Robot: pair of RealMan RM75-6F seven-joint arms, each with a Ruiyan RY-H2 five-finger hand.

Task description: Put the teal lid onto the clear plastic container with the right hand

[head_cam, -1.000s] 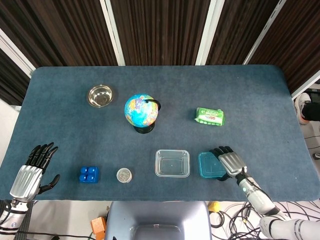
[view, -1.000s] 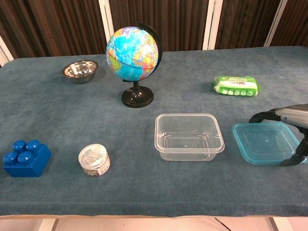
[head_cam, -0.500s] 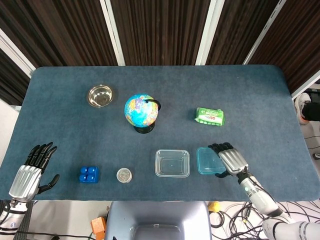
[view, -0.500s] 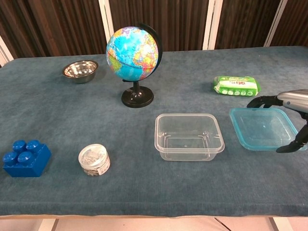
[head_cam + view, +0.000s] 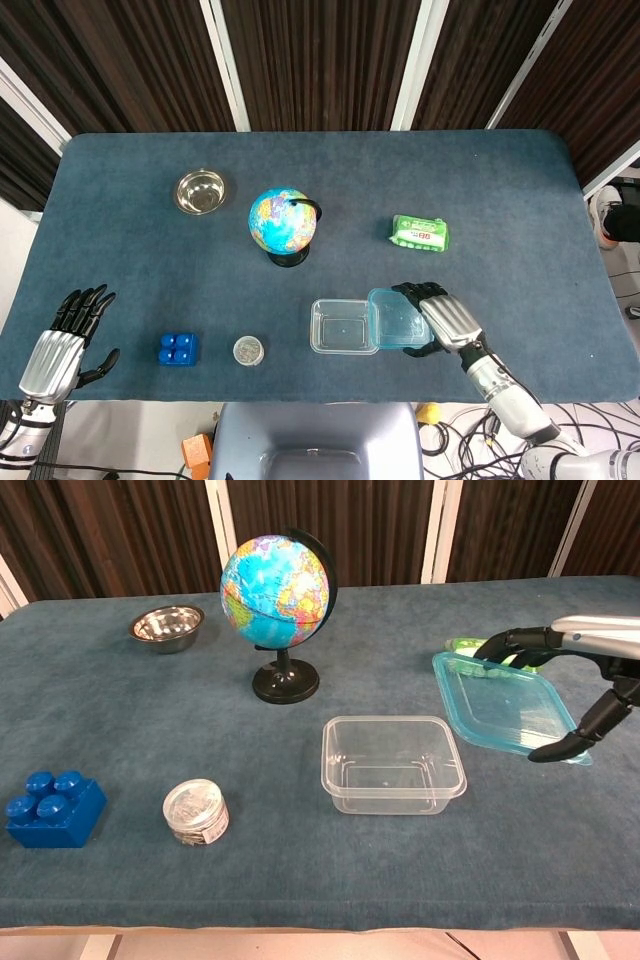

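Currently, your holdings and positions, item by item.

Right hand (image 5: pixel 585 695): you grip the teal lid (image 5: pixel 505 708) across its right edge, fingers (image 5: pixel 512 640) hooked over the far rim and thumb under the near one. It is lifted off the worktop (image 5: pixel 300 860) and tilted, its left edge high.

Teal lid, position: from the head view its left edge overlaps the right rim of the clear plastic container (image 5: pixel 392 763); most of it hangs to the right of the container.

Clear plastic container: upright, open, nothing visible inside, on the worktop in front of the globe (image 5: pixel 277 592).

Left hand (image 5: pixel 62 345): fingers spread, holding nothing, at the near left edge of the worktop, well apart from the work.

Bystanders: green wipes pack (image 5: pixel 419 233) beyond the lid; small jar (image 5: pixel 196 811) and blue block (image 5: pixel 52 806) to the left; steel bowl (image 5: pixel 166 626) far left. None stands in the path.

Handling advice for the step in hand: carry the lid further left until its four corners sit over the container's four corners, then level it before you lower. Check both views for this, since the chest view shows height and the head view shows overlap. Set it down flat. A tilted descent would likely catch one rim and nudge the light container along the cloth. Release only once the lid rests evenly.
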